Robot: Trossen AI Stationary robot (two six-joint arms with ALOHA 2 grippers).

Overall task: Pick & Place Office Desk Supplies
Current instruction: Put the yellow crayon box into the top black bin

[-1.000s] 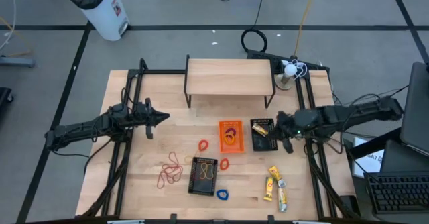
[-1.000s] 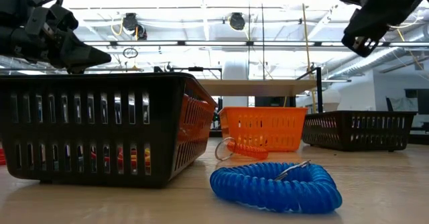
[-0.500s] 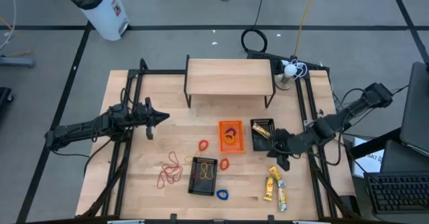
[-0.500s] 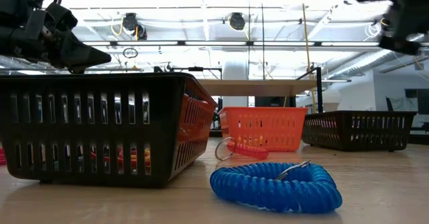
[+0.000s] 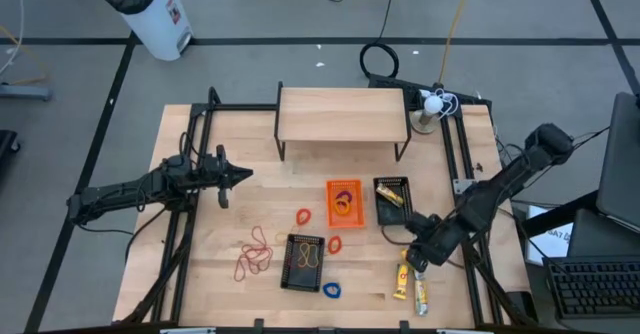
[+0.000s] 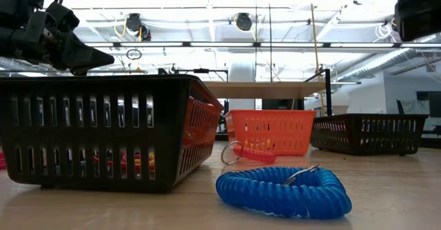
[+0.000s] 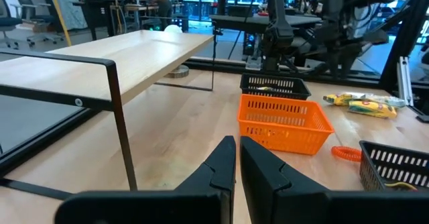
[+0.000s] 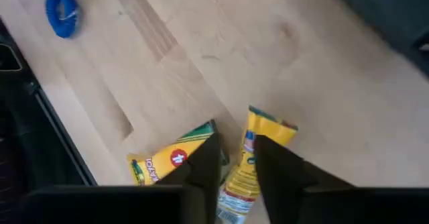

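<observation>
Three yellow stick packets (image 5: 404, 277) lie flat near the table's right near corner; the right wrist view shows two of them (image 8: 260, 138). My right gripper (image 5: 413, 261) hovers over them, slightly open, one packet showing between its fingers (image 8: 238, 167). Red and brown rubber bands (image 5: 255, 254) lie loose left of the near black basket (image 5: 304, 261). Orange coil rings (image 5: 303, 216) and a blue coil ring (image 5: 331, 290) rest on the wood. My left gripper (image 5: 238, 176) is shut and waits over the left half of the table, also in its wrist view (image 7: 237, 158).
An orange basket (image 5: 343, 202) and a black basket (image 5: 392, 198) holding a yellow packet stand at mid-table. A wooden shelf (image 5: 342, 114) stands at the far edge. Black rails run along both sides. Bare wood lies between the left gripper and the baskets.
My right gripper has swung from above the right black basket toward the table's near edge and now hangs over the yellow packets. The left arm and the things on the table have stayed still.
</observation>
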